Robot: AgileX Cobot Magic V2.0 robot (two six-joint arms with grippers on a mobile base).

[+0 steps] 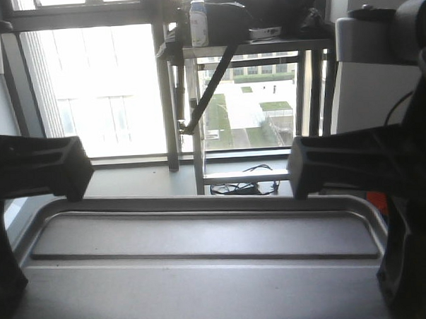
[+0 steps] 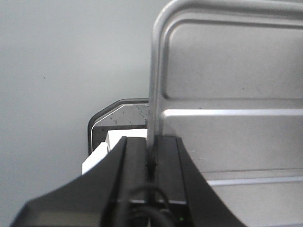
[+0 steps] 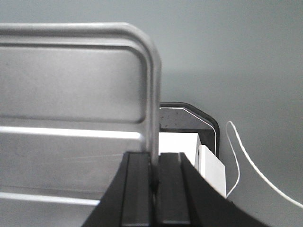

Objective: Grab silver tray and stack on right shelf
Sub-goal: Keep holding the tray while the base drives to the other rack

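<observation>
Shiny silver rectangular metal tray (image 1: 204, 273), shallow, with rounded corners and two long raised ridges, is held up between the two tools. Left tool (image 2: 152, 144) is closed to a sliver, its black fingers pinching the tray's left rim, with the tray floor spreading to that tool's right. Right tool (image 3: 155, 158) is clamped the same way on the opposite rim, floor spreading to its left. Beyond both tools, by the window, stands a steel-legged stand (image 1: 195, 118).
</observation>
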